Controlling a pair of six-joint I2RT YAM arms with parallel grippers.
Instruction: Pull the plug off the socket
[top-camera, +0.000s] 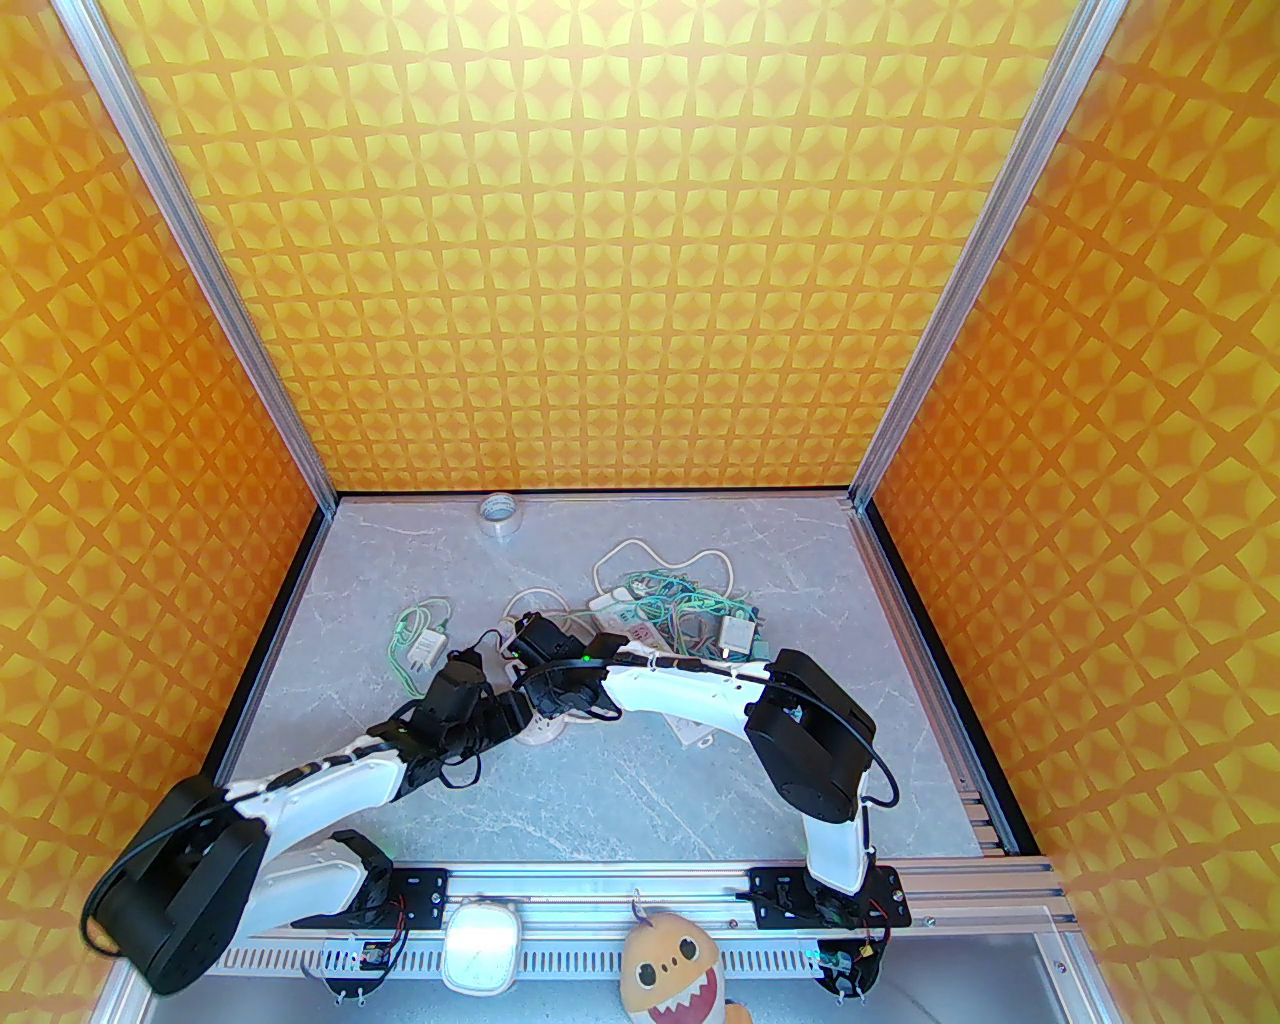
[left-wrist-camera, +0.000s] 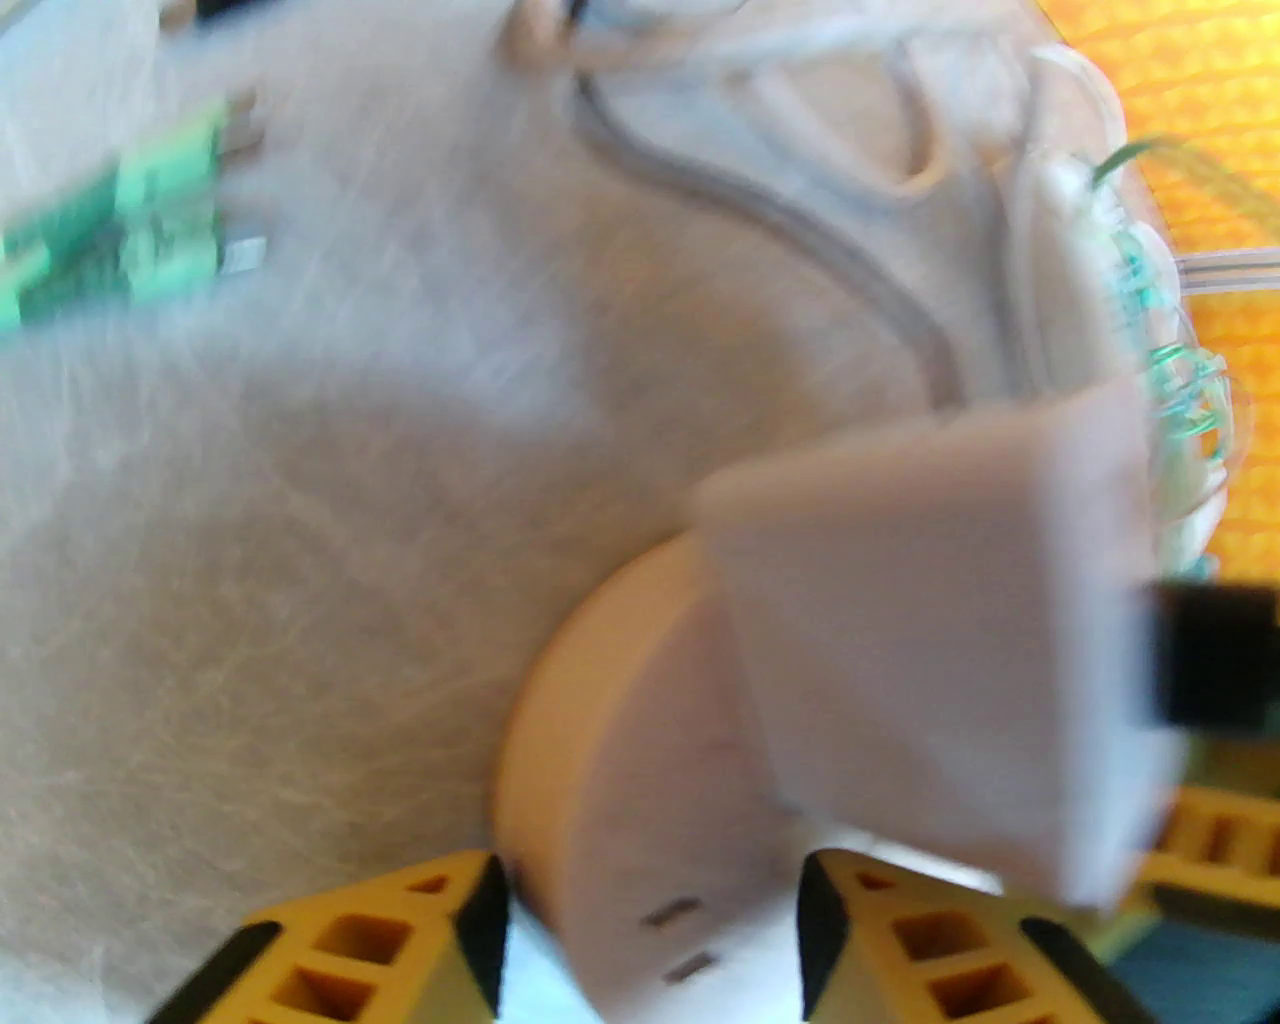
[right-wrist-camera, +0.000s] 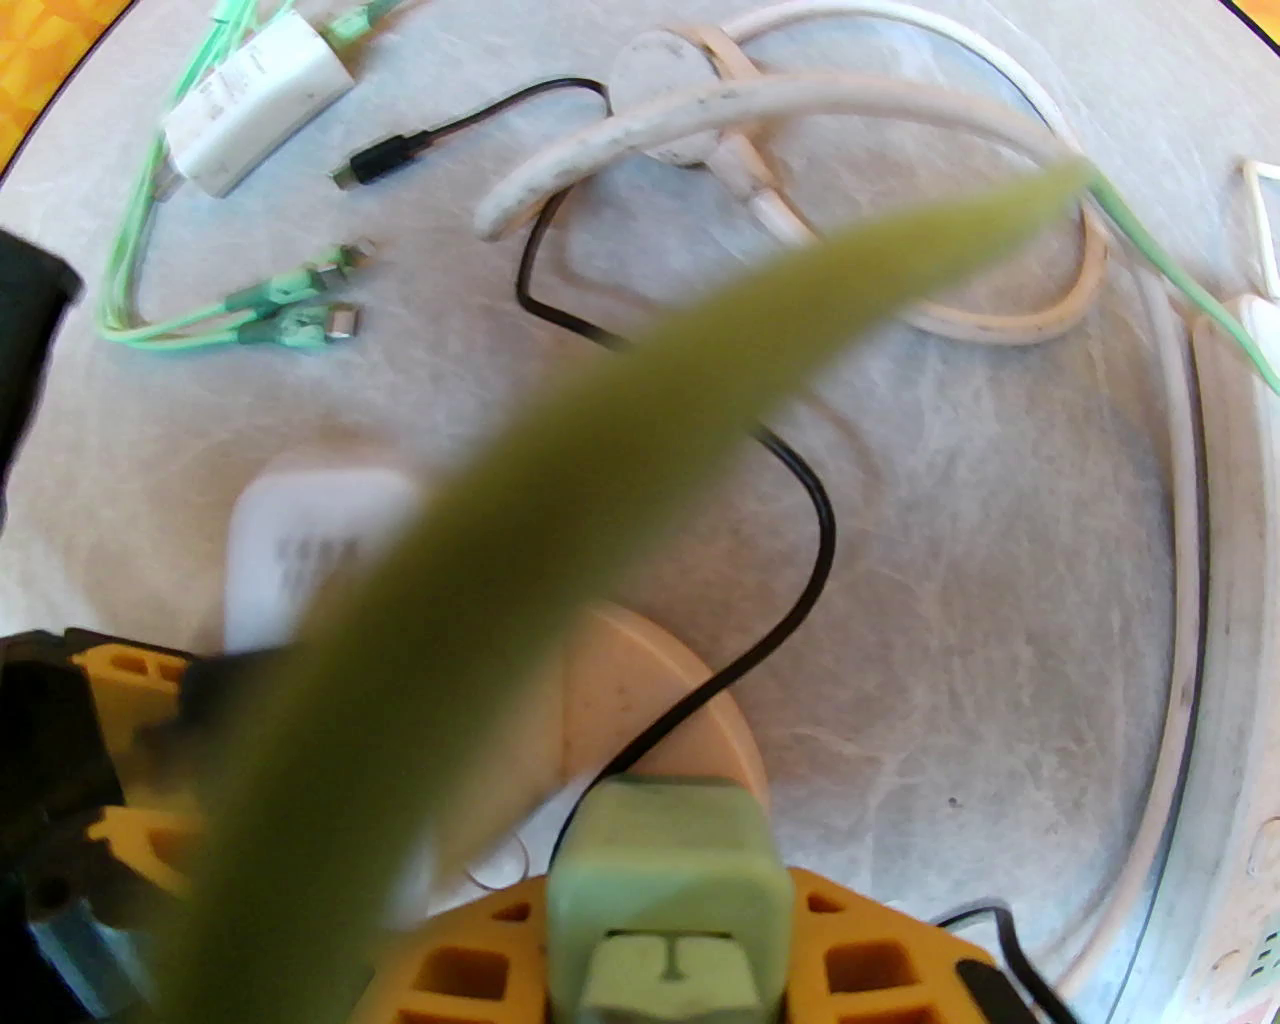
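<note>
Whereas the top camera obscures both grips, right gripper (right-wrist-camera: 660, 905) clamps green plug (right-wrist-camera: 665, 850); left gripper (left-wrist-camera: 650, 900) flanks socket (left-wrist-camera: 600, 720), hold unclear.

lab test booth | aluminium frame (top-camera: 200, 250) | orange patterned walls (top-camera: 620, 250) | marbled table (top-camera: 650, 790)

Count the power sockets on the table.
2. A round beige plastic socket sits mid-table carrying a white plug block; a long white power strip lies to its right among tangled green cables. Others may be hidden.
</note>
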